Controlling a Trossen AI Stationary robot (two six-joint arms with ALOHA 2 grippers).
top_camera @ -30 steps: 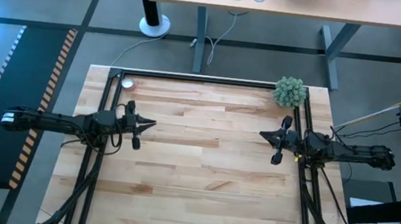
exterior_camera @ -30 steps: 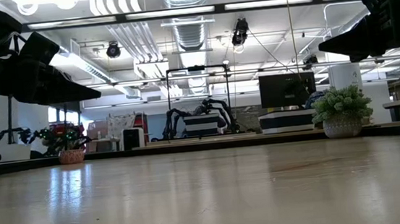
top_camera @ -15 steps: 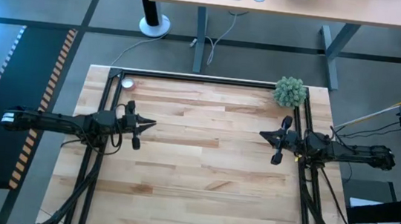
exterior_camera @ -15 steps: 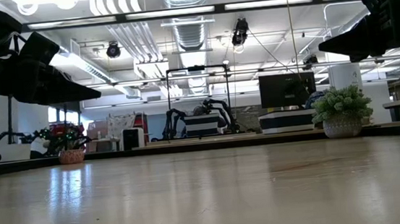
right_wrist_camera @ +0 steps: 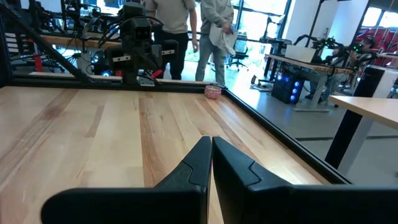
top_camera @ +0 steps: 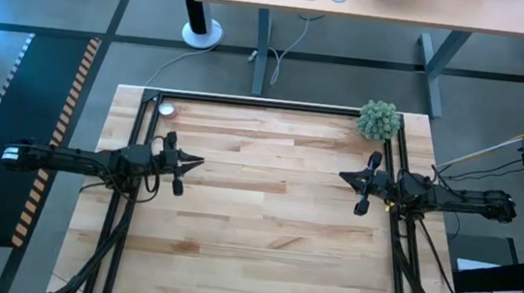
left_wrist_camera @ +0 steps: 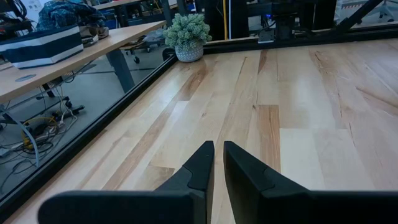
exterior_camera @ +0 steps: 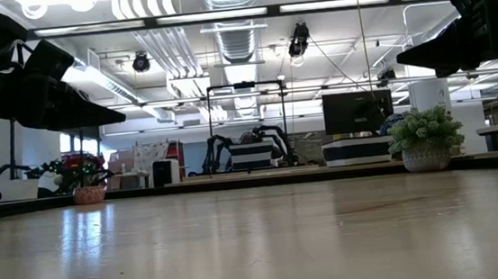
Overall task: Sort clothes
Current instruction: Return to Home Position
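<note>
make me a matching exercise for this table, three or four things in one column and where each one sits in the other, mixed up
Things:
1. plant
2. left pincer
3. right pincer
4. small round thing

Places, from overhead:
A. over the table's left side, empty
B. far right corner of the table
C. far left corner of the table
D. over the table's right side, empty

Pairs: 1-B, 2-A, 3-D, 4-C

No clothes lie on the wooden table.

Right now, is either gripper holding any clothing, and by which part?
Nothing is held. The left gripper and right gripper hover over the bare wooden table, fingers closed on nothing. No clothes are on the table.
</note>
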